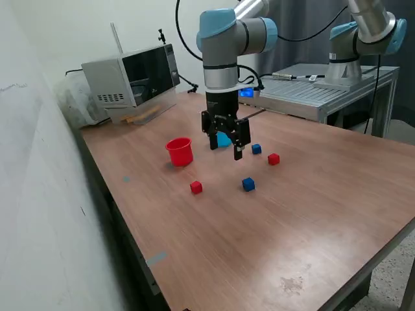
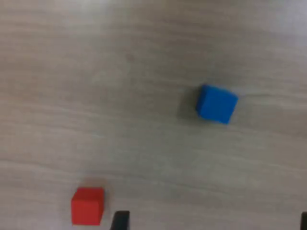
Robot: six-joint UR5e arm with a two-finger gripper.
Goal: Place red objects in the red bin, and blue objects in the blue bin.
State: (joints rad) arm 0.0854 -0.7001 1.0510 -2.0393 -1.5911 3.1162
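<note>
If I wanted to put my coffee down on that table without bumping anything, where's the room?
The wide bare stretch of table nearer the camera than the closer red cube and blue cube is free. It's crowded around the gripper: the red cup, light blue cup and the other two cubes cluster there.

blue cup mostly hidden behind claw, wrist view blurred

Brown wood-grain worktop, bearing a red cup upright toward the exterior view's left and a light blue cup just beyond it, mostly hidden. Scattered apart on the bare wood: two red cubes and two dark blue cubes. At the far edge, a microwave standing on the same surface.
</note>
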